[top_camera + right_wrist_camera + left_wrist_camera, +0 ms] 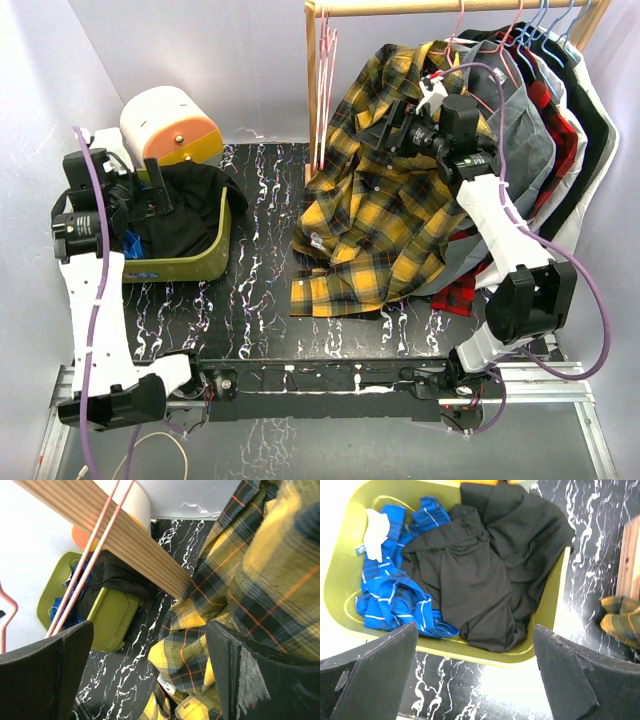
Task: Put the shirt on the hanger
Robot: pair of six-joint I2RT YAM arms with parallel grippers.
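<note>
Left gripper: we see it released, both fingers spread wide with nothing between them, hanging over the near wall of the tub.
Right gripper: released as well, with the fingers wide apart and gripping nothing. We find it up beside the shirt's upper left part, pointing toward the post.
Shirt: yellow, black and dark-green plaid, just right of the right fingers. Its top is up near the rail and its tail is spread on the table.
Hanger: a thin pink hook over the rail, above the shirt's collar. We cannot tell how it sits inside the shirt.
Other pink hangers: thin wires running along the post, to the left of the right fingers.
Tub: olive green, below the left fingers, holding a black garment and a blue checked cloth.
Table: black with white marble veins, glossy under the light.
Post: pale wood, beyond the right fingertips.
Rail: pale wood, carrying grey, red-and-black and dark garments on the right.
Walls: plain white, closing in on the left, back and right.
Round object: cream and orange, beyond the tub in the back-left corner.
</note>
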